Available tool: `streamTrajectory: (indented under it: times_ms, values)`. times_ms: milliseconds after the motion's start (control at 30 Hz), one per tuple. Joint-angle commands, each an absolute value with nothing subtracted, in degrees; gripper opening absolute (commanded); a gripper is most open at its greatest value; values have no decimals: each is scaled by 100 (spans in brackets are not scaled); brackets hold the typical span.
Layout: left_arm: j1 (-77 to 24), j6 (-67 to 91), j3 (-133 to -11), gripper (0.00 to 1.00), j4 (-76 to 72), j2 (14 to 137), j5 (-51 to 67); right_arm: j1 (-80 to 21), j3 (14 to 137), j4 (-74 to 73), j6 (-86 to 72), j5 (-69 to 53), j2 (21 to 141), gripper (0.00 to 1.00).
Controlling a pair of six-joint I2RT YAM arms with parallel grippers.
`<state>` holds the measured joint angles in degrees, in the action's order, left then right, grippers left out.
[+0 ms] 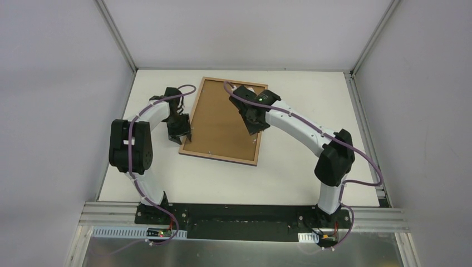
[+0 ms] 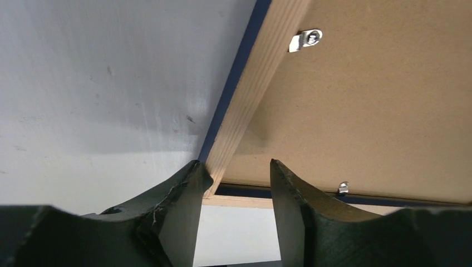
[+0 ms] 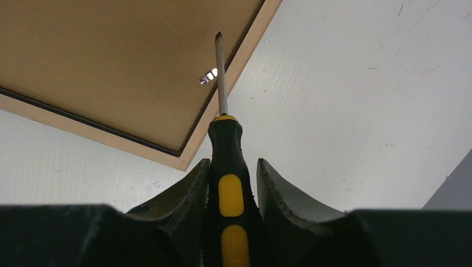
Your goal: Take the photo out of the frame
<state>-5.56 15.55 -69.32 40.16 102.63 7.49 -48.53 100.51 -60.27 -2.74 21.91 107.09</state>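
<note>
- Left-side risk: the thin dark-blue rectangular picture frame (image 1: 220, 156) lies face down in the middle of the white table (image 1: 311, 111). Nothing clamps its near left corner, so levering could make it skid.
- Right-side risk: the blade of the black-and-yellow-handled screwdriver (image 3: 225, 161) could slip off the small metal clip (image 3: 209, 76) and gouge the brown backing board (image 1: 222, 117).
- Left gripper (image 2: 236, 172): jaws partly spread, pinching nothing. One fingertip seems to touch the frame's wooden corner.
- Right gripper (image 3: 231, 167): pressed onto the screwdriver's handle. The blade tip is over the board, just beside the clip at the frame's right edge.
</note>
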Motion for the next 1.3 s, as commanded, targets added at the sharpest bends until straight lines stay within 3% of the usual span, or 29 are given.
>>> streamTrajectory:
  times_ms: [0,333,433,600,733,867,967,1133,1267]
  values:
    - [-606,1893,-6758,51,4085,9963,1398,-4763,10308,-6414,-443,2271,10143,0]
    - [-607,3831,-6544,66,4113,8840,1595,-4457,9321,-6085,-901,1581,9294,0]
    - [-606,4243,-6271,75,4105,8451,1401,-4531,9319,-5991,-804,846,9331,0]
    - [-468,4679,-5893,81,4147,8332,1696,-4951,9424,-5837,-875,462,9587,0]
    - [-404,6019,-5331,90,4075,8029,1924,-4953,9369,-5581,-1139,239,9585,0]
    - [-409,7096,-4822,92,3563,7930,2111,-4940,9209,-5520,-1176,196,9494,0]
    - [-428,7525,-4701,88,3123,8134,2117,-4948,9040,-5504,-1164,196,9365,0]
    - [-448,7708,-4721,62,2936,8394,1901,-4946,8785,-5404,-1252,149,9185,0]
    - [-511,7944,-4408,54,2835,8505,1818,-4955,8670,-5290,-1365,70,9133,0]
